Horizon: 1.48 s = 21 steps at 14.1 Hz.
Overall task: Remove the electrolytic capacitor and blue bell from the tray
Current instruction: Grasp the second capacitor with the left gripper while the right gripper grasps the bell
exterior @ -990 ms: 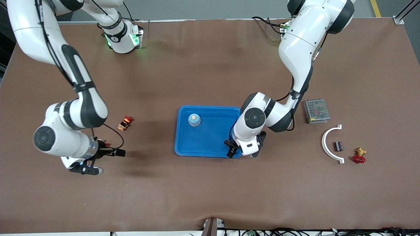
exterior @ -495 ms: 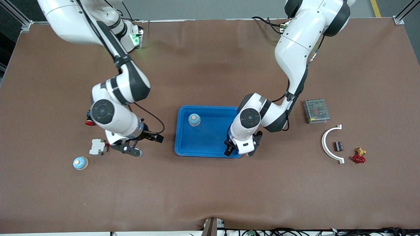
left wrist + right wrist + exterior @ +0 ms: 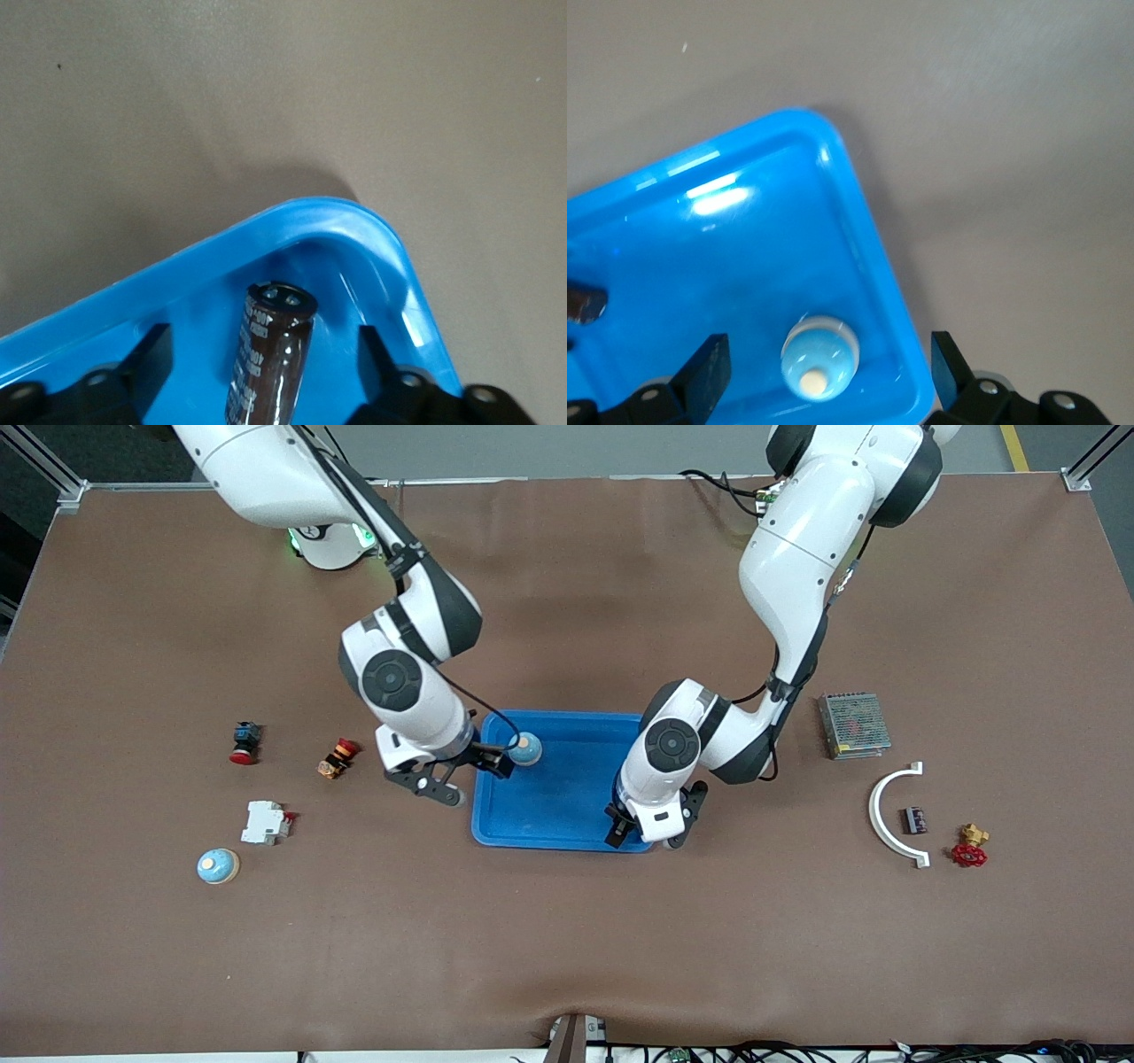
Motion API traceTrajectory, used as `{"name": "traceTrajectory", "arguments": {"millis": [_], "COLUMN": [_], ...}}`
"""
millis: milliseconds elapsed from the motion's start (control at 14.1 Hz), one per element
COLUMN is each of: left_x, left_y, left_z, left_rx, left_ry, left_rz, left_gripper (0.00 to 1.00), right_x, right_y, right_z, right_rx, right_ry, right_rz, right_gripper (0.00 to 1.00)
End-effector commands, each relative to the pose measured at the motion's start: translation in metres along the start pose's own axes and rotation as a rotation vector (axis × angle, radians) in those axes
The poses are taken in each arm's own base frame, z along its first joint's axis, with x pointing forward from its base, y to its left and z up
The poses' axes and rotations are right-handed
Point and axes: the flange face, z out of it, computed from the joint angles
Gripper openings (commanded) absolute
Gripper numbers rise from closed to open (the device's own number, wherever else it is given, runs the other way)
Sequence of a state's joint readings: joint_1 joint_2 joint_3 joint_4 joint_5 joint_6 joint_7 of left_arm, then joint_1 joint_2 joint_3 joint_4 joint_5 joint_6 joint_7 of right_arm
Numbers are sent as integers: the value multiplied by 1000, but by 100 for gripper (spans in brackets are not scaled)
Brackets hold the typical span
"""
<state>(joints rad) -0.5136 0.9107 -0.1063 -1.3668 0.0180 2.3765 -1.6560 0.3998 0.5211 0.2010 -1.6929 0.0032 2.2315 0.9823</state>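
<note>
Left gripper (image 3: 645,834) is down in the blue tray (image 3: 567,815), at the corner nearer the camera toward the left arm's end. Its fingers are spread, with the dark capacitor (image 3: 270,354) between them, and neither pad looks like it's touching it. Right gripper (image 3: 474,779) is over the tray's edge at the right arm's end, jaws wide apart too, with the little blue bell (image 3: 524,749) sitting on the tray floor between them. A second blue bell (image 3: 217,865) sits out on the table toward the right arm's end, near a white breaker (image 3: 264,822).
</note>
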Motion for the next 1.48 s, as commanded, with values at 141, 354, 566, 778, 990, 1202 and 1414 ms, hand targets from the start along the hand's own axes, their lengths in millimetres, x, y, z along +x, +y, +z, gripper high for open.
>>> {"name": "traceTrajectory", "arguments": {"millis": [141,354,566,778,990,1202,1414], "left_x": [-2,-2,-1,0,1,29,79], "left_y": [5,9,14,13,11,4,-8], "left_z": [-1,-13,-37,-63,-116,-162,-193], "left_rx": [-21,-37,-52,-9,36,92,169], "left_ry": [20,21,24,44,63,60,41], "left_rz": [18,21,23,57,190,329,452], "left_gripper": [6,0,0,0,0,0,0], "right_x": [-42,-59,-65,-73,-73,-73,-71], "right_y": [-12,-9,-10,-12,-13,-14,-13], "right_z": [14,35,47,63,81,92,102], "right_rx": [13,18,-6,-20,-29,-26,-23], "right_ry": [18,27,27,26,51,59,64], "right_rz": [21,-4,-27,-37,-31,-31,-35], "right_gripper": [100,100,100,100,100,100,100]}}
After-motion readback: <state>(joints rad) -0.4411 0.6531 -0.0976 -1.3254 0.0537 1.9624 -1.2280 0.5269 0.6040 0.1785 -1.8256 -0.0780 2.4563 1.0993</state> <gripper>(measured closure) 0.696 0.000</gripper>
